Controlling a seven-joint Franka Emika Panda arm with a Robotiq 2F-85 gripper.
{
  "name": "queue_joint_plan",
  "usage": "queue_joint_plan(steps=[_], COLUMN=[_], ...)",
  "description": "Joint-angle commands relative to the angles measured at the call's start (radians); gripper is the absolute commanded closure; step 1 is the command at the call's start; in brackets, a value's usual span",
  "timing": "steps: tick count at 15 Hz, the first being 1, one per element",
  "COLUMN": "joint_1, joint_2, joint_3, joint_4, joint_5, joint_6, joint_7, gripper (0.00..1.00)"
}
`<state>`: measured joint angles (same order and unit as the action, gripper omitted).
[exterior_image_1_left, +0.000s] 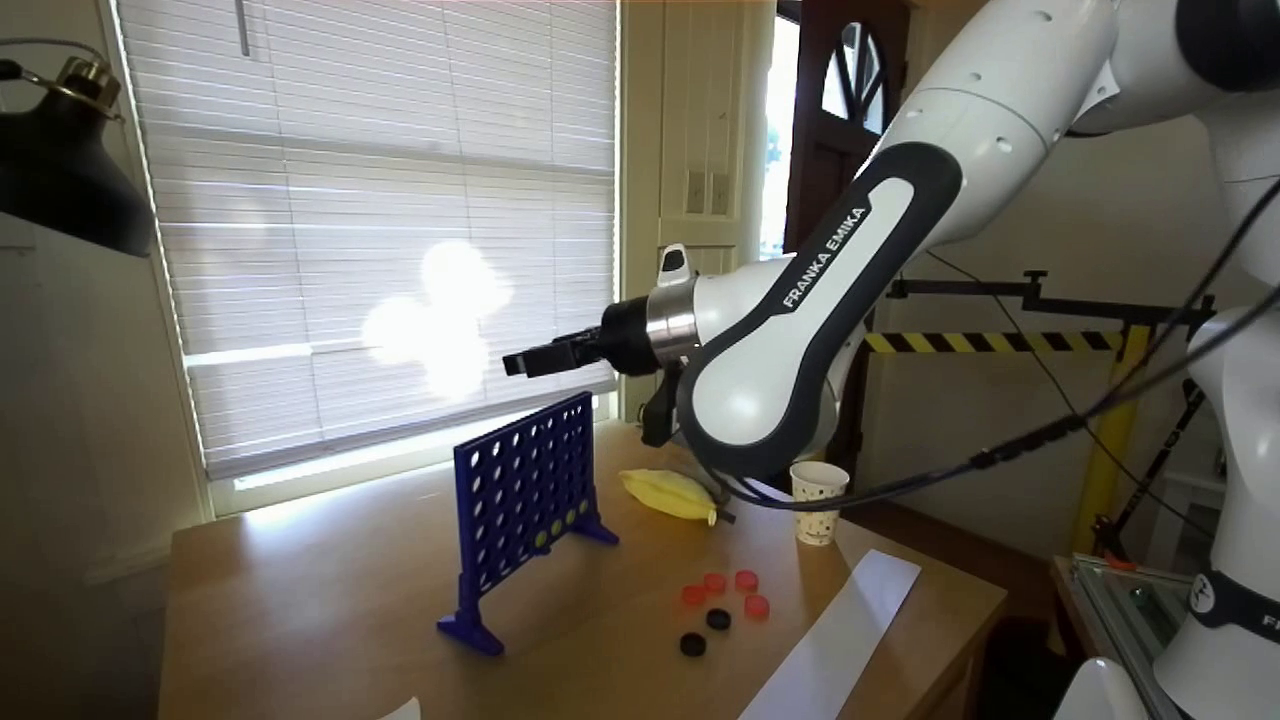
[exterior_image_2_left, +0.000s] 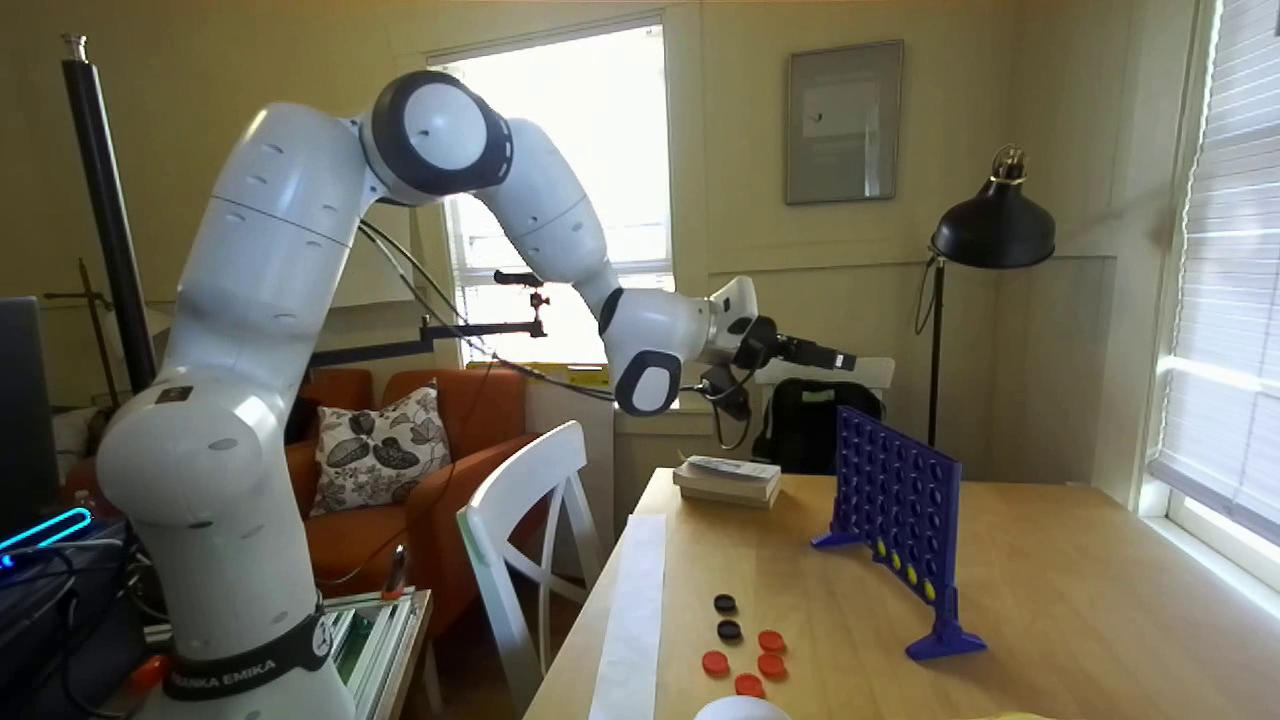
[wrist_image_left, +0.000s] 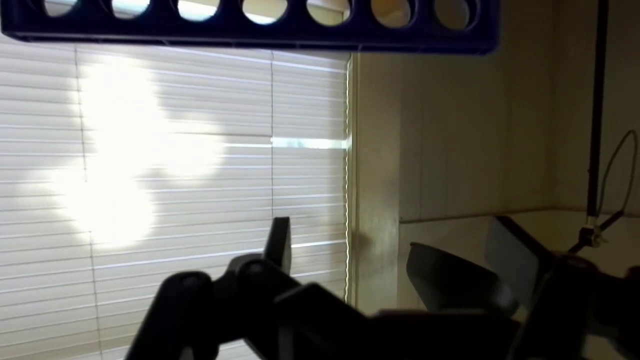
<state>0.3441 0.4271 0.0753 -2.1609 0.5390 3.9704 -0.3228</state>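
Hand (exterior_image_2_left: 846, 360) points across long axis of upright blue rack (exterior_image_2_left: 897, 497).

Your exterior views face roughly opposite ways across the desk (exterior_image_1_left: 310, 610).
In an exterior view you look slightly down, blinds (exterior_image_1_left: 390, 150) left, paper cup (exterior_image_1_left: 817, 527) on the far side; in an exterior view you look past the blue rack (exterior_image_2_left: 893, 500) from the cup's side, close enough to crop it, blinds right. Both share the rack and the arm (exterior_image_1_left: 835, 280). Your wrist view, nearest, looks past the hand (wrist_image_left: 395, 245) to the blinds, upside down.
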Motion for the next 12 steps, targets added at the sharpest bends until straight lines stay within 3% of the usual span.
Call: queue_joint_plan(steps=[1,8,12], joint_1=[0.038,0.126,0.174], joint_2=[-0.145,-0.274,-0.278], joint_3=[-0.009,-0.119,-0.196], joint_4=[-0.11,-0.18,-0.234], joint_5=[0.157,0.569,0.67], joint_6=[-0.188,-0.534,-0.62], joint_7=[-0.128,-0.548,-0.673], gripper=[0.0,0.0,0.0])
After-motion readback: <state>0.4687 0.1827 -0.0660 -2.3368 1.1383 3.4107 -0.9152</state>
